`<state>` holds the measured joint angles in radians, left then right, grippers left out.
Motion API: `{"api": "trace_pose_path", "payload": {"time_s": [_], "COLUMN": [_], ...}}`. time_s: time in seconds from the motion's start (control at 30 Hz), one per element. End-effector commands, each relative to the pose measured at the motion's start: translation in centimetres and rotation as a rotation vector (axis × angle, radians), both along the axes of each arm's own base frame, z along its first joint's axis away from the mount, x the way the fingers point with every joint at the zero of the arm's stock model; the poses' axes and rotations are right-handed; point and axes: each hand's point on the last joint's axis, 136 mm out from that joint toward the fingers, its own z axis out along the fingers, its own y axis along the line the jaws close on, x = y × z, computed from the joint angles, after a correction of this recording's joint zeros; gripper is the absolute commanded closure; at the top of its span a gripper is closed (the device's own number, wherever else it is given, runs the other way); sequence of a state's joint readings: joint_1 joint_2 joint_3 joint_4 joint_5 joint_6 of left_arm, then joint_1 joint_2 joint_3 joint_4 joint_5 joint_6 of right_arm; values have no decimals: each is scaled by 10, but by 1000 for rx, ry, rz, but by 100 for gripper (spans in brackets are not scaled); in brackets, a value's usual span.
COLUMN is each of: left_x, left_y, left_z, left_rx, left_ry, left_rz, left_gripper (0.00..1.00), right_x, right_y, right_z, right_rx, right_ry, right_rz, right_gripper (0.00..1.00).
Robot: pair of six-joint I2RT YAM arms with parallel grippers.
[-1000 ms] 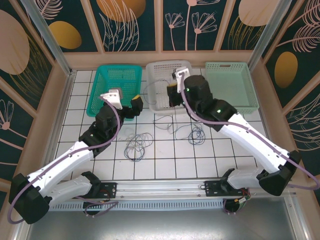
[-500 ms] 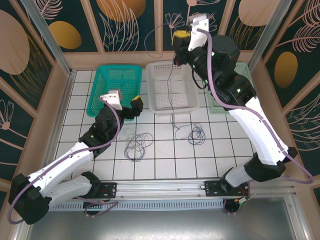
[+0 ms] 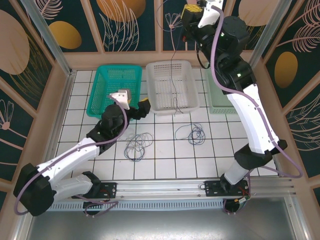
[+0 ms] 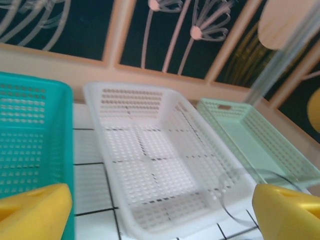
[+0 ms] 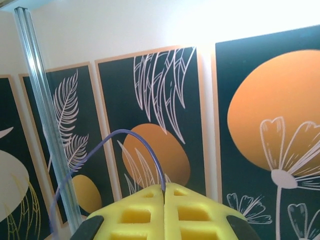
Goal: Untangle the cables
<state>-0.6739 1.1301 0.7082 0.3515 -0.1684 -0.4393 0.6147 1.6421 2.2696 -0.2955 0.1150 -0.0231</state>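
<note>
baskets: left basket point(image 3: 119, 67), middle basket point(image 3: 170, 63), right basket point(image 4: 220, 102) in a row along table point(image 3: 165, 165) far edge
cable piles: left pile point(image 3: 137, 145) on table before left/middle gap; right pile point(image 3: 192, 134) before middle basket's right corner
hanging cable point(image 5: 120, 131): from right gripper point(image 5: 164, 190), high above, down over middle basket
left gripper point(image 3: 144, 105): just before left/middle gap

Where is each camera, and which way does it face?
Top: above and behind, looking down on left arm, right arm, table, cables.
Left wrist: low, facing the white basket; open yellow fingers show.
Right wrist: raised high, facing the wall; gripper shut on a cable.
Shared: top and left wrist see the white basket.
</note>
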Motion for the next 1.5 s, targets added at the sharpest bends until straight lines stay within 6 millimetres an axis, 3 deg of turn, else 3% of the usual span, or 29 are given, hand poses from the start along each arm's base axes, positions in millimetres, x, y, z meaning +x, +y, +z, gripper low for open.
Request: {"api": "trace_pose_path", "payload": {"time_s": [0.0,0.2,0.47,0.53,0.73,0.87,0.9,1.0,1.37,1.47], "left_x": [-8,-4,30,36,47,56,59,53,11,5], "left_y": [-34,-66,-94,-103,-137,-152,-158,-164,-178,-177], "left_z": [19,38,57,71,80,67,54,40,-10,-22], "left_rx": [-65,-72,-47,-54,-84,-88,-86,-117,-77,-66], "left_ry": [-64,-142,-224,-270,-307,-274,-247,-207,-100,-73], "left_rz": [-189,-322,-327,-344,-459,-498,-517,-568,-654,-657], "left_gripper": [10,14,17,18,31,49,54,62,72,75], "right_x": [-13,-12,-14,-15,-21,-28,-29,-28,-46,-45], "right_y": [3,7,12,11,13,6,0,-16,-39,-55], "right_z": [18,13,9,10,12,24,28,38,73,84], "right_rx": [52,55,62,67,84,109,121,154,226,240], "right_ry": [-39,-15,6,10,13,-10,-17,-31,-119,-146], "right_rz": [64,82,116,119,153,155,150,123,98,60], "right_gripper": [100,100,100,100,100,100,100,100,100,100]}}
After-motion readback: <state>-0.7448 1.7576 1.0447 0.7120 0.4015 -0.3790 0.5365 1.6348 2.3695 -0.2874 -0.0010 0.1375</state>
